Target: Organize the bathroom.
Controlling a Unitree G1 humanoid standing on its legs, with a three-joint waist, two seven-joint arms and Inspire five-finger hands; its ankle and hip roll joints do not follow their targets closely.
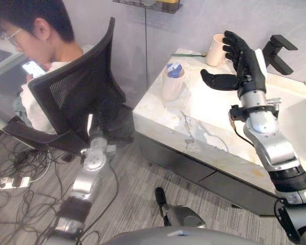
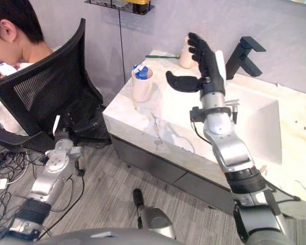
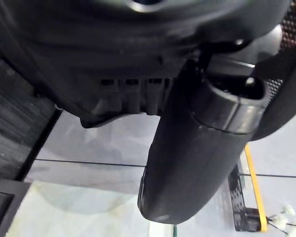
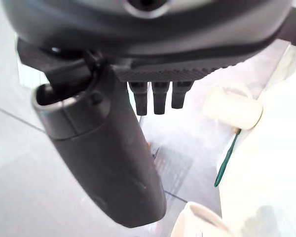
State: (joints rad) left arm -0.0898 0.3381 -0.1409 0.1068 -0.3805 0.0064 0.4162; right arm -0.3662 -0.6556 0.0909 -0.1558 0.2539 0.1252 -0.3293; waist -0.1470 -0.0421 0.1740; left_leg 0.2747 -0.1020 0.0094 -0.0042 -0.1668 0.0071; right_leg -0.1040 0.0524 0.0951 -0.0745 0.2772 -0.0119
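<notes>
My right hand (image 1: 245,64) is raised over the marble counter (image 1: 163,117), open, with straight fingers and the thumb (image 4: 103,163) spread; it holds nothing. A white cup (image 1: 172,81) with a blue item inside stands near the counter's left corner, to the left of the hand. A cream mug (image 1: 215,50) stands at the back, just beyond the hand. Left of the mug lies a green toothbrush (image 1: 188,54). My left hand (image 2: 58,125) hangs low beside the black office chair (image 1: 76,87), open and empty, thumb (image 3: 187,163) out.
A black faucet (image 1: 276,52) stands over the sink basin (image 1: 296,122) at the right. A wire shelf (image 2: 122,6) hangs on the wall above. A person (image 1: 35,30) sits in the chair looking at a phone. Cables and a power strip (image 1: 13,182) lie on the floor.
</notes>
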